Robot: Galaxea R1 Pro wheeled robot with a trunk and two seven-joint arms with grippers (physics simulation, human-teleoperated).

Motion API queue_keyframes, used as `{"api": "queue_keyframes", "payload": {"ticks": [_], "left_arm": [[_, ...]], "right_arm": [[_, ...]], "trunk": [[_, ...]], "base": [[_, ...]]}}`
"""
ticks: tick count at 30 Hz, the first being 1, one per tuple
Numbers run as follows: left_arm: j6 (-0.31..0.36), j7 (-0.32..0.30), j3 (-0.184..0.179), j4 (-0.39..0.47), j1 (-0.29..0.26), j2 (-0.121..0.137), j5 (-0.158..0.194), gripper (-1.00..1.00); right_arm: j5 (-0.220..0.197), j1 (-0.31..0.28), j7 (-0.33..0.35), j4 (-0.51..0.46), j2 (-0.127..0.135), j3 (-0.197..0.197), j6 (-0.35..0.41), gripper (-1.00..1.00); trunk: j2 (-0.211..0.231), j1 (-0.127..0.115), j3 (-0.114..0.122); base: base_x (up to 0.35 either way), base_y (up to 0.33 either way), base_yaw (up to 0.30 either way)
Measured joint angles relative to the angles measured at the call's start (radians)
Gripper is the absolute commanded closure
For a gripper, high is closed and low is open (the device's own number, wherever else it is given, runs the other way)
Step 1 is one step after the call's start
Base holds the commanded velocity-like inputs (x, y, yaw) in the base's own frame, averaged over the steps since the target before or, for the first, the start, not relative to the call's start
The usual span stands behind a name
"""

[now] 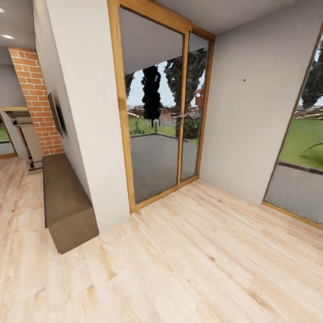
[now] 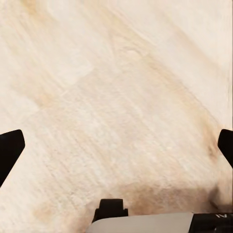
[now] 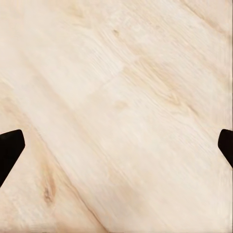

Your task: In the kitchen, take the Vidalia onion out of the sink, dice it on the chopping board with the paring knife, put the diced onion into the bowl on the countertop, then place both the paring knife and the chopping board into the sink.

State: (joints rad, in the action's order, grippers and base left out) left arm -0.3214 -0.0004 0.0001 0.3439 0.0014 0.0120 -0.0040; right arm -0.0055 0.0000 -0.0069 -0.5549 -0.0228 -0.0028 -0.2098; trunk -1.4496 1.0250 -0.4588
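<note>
Facing a room corner, not the kitchen: head view has a glass sliding door (image 1: 157, 112) in a wood frame, a grey wall (image 1: 244, 107), a brown bench (image 1: 67, 204), a brick column (image 1: 37, 96) and light plank floor (image 1: 193, 260). Robot looks to be in transit. Task stage, by my read: nothing started, sink not reached.

Task things: onion, sink, board, knife and bowl sit somewhere outside these frames, location unknown.

Handling, judged from the task alone: onion likely round, firm, smooth-skinned and prone to roll, so take it across the widest part. Paring knife is small and thin, so grip by the handle, blade away. Board is stiff and flat; pinch an edge or the slot end. Bowl probably light, could slide.

Arms: both wrist cameras look down at bare floor, so both arms appear to hang low, pointing downward. Left tool (image 2: 116, 148): dark fingertips (image 2: 9, 148) at opposite frame edges, spread wide, nothing between. Right tool (image 3: 116, 148): same, fingertips (image 3: 9, 148) wide apart, empty.
</note>
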Motion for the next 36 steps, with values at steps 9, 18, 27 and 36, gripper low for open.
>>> {"api": "queue_keyframes", "payload": {"ticks": [9,18,27,36], "left_arm": [[0.0,0.001,0.0,-0.001,0.0,-0.002,0.0,-1.0],[0.0,0.002,-0.001,-0.001,0.0,-0.003,0.0,-1.0],[0.0,0.002,-0.001,-0.001,0.0,-0.003,0.0,-1.0],[0.0,0.002,-0.001,-0.001,0.0,-0.003,0.0,-1.0]], "right_arm": [[-0.001,0.0,0.0,0.0,0.0,0.0,0.0,-1.0],[-0.001,0.0,0.0,0.0,0.0,0.0,0.0,-1.0],[-0.001,0.0,0.0,-0.001,0.0,0.0,0.0,-1.0],[-0.001,0.0,0.0,-0.001,0.0,0.0,0.0,-1.0]], "trunk": [[0.0,0.0,0.005],[0.0,0.0,0.005],[0.0,0.0,0.005],[0.0,0.0,0.005]], "base": [[0.0,-0.313,-0.263],[0.0,-0.316,-0.271],[0.0,-0.316,-0.271],[0.0,-0.318,-0.271]]}}
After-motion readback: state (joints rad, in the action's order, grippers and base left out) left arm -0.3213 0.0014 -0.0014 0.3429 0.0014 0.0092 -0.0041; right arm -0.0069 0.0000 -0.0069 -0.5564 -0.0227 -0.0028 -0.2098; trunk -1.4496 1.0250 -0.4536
